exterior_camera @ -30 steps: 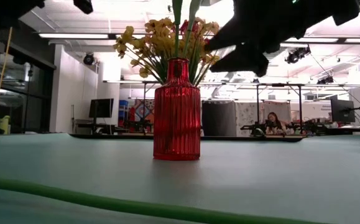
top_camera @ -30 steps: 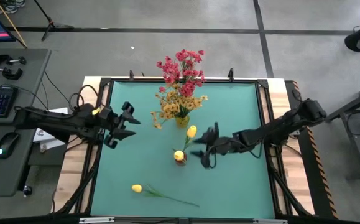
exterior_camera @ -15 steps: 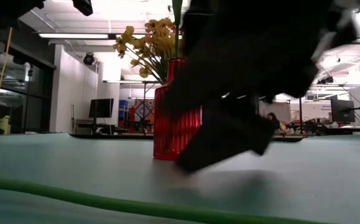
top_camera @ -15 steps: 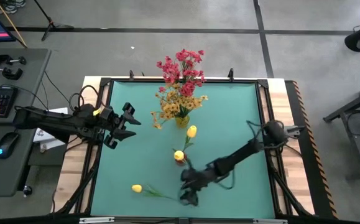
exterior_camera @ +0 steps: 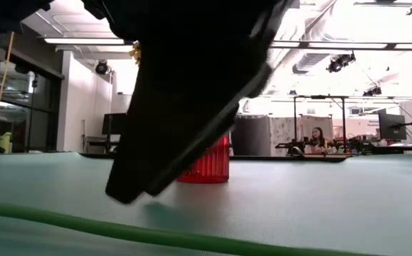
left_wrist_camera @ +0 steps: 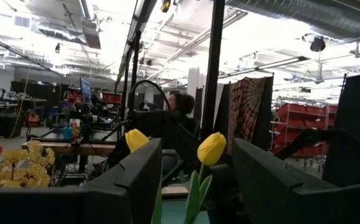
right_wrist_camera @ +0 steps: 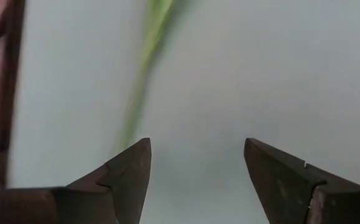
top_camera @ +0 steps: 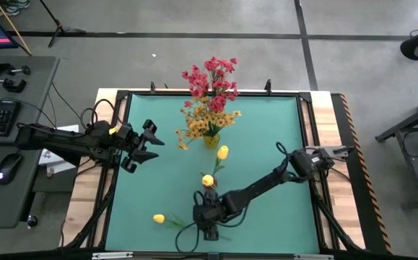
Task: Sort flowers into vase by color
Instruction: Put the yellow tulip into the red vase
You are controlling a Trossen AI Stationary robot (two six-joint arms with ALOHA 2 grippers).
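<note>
A yellow tulip lies flat on the green mat, blossom toward the left and stem running right; the low view shows the stem up close. My right gripper hovers low over the stem's right part, open; in its wrist view the blurred stem lies ahead of the fingers, untouched. A red vase holds two yellow tulips. A yellow vase holds pink-red and orange-yellow blossoms. My left gripper waits open above the mat's left side.
The right arm stretches across the mat from the right edge, passing close by the red vase. A black frame rim borders the mat. A desk with keyboard and mouse stands left of the table. A person sits far behind.
My right gripper has swung from beside the red vase toward the table's near edge and leftward, dropping low over the lying tulip's stem. It now fills much of the low view. The flowers and vases have not moved.
</note>
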